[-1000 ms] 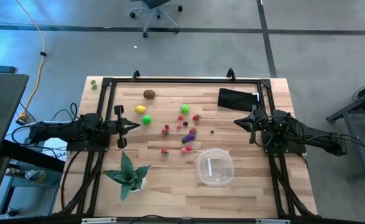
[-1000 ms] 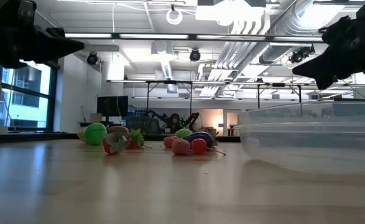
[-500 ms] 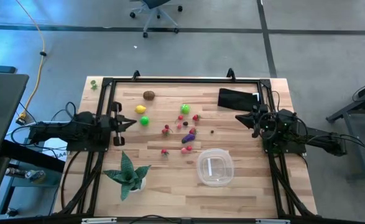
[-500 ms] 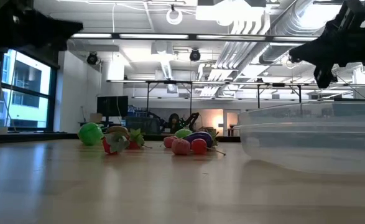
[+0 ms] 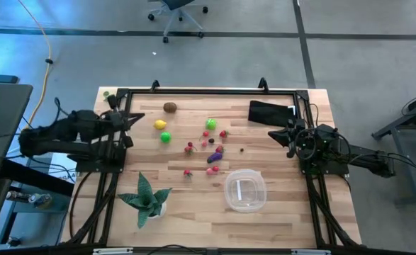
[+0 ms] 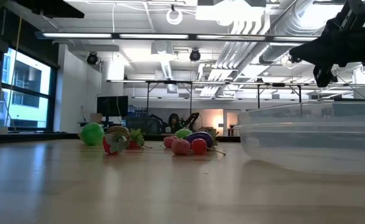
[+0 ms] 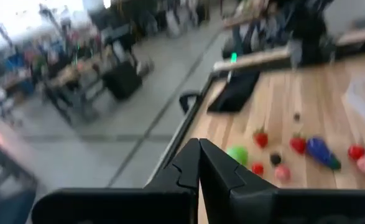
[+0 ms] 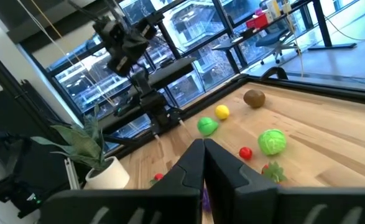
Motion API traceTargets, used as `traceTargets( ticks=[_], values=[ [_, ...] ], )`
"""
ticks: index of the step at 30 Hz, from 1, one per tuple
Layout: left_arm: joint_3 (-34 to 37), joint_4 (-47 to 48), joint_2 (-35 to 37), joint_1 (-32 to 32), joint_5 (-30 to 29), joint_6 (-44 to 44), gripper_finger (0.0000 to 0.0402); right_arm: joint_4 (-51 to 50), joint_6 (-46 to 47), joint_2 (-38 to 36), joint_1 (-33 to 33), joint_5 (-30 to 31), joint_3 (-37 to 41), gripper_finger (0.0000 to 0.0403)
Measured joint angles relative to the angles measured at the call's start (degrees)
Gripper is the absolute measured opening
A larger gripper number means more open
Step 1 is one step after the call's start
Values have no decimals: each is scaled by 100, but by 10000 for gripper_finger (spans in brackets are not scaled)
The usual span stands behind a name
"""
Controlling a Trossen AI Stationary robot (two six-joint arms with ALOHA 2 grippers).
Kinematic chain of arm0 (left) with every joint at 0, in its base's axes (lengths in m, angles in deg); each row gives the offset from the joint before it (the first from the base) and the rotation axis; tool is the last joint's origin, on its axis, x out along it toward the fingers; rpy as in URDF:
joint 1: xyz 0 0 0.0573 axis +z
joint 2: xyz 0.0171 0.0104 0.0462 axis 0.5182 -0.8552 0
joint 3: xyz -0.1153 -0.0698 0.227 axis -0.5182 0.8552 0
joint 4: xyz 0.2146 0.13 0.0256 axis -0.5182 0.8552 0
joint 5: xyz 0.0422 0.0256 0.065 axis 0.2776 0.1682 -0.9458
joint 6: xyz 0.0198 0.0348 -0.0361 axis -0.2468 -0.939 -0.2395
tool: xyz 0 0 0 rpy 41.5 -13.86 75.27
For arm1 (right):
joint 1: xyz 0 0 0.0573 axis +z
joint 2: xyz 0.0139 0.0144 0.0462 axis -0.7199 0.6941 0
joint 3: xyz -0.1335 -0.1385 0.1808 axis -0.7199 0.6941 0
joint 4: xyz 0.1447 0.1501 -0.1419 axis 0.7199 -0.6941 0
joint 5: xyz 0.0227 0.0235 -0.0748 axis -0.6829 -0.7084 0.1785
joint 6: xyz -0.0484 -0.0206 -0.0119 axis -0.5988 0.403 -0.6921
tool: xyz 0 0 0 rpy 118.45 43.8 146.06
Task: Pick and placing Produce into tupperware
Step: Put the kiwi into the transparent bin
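Observation:
The produce lies scattered on the middle of the wooden table: a brown piece (image 5: 170, 108), a yellow one (image 5: 160, 125), two bright green ones (image 5: 166, 137) (image 5: 211, 124), a purple one (image 5: 215, 157), and several tiny red and pink ones (image 5: 188, 148). The clear round tupperware (image 5: 244, 190) rests on its base near the table's near edge, with nothing in it. My left gripper (image 5: 138, 115) is shut and hovers high over the far left corner. My right gripper (image 5: 271, 134) is shut and hovers at the right side, pointing at the produce.
A black pouch (image 5: 270, 112) lies at the far right. A spiky green potted plant (image 5: 147, 198) stands at the near left. A black metal frame (image 5: 208, 91) runs along the table's edges. Bare wood shows between the produce and the plant.
My left arm has swung from the table's left middle toward the far left corner and risen, its fingers staying shut. My right gripper has tilted up to point about level, its fingers rising a little. The produce and the tupperware lie where they were.

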State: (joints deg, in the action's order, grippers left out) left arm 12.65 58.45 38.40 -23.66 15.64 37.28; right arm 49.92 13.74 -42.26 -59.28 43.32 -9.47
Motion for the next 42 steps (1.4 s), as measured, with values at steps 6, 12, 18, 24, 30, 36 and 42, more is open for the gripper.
traceTargets(
  ticks=[6,12,18,24,30,36,42],
  values=[
    [-772,1080,-1133,314,97,461,1,0,-138,168,0,0,-2,30],
    [-1009,1372,-2136,1919,1776,42,1,51,-244,365,0,172,-2,87],
    [-1208,1279,-3416,3633,3559,-984,1,31,-388,365,-1,252,-2,108],
    [-1629,1371,-4787,4173,3939,-1509,16,-357,-397,365,-2,240,-4,108],
    [-2259,1403,-5854,4151,3637,-1591,99,-731,-589,365,-2,302,-7,108],
    [-2666,1516,-6569,4157,3350,-1531,176,-984,-621,365,0,299,-9,108],
    [-2659,1531,-7140,4153,3034,-1531,210,-985,-859,363,-2,284,-9,108]
  ],
)
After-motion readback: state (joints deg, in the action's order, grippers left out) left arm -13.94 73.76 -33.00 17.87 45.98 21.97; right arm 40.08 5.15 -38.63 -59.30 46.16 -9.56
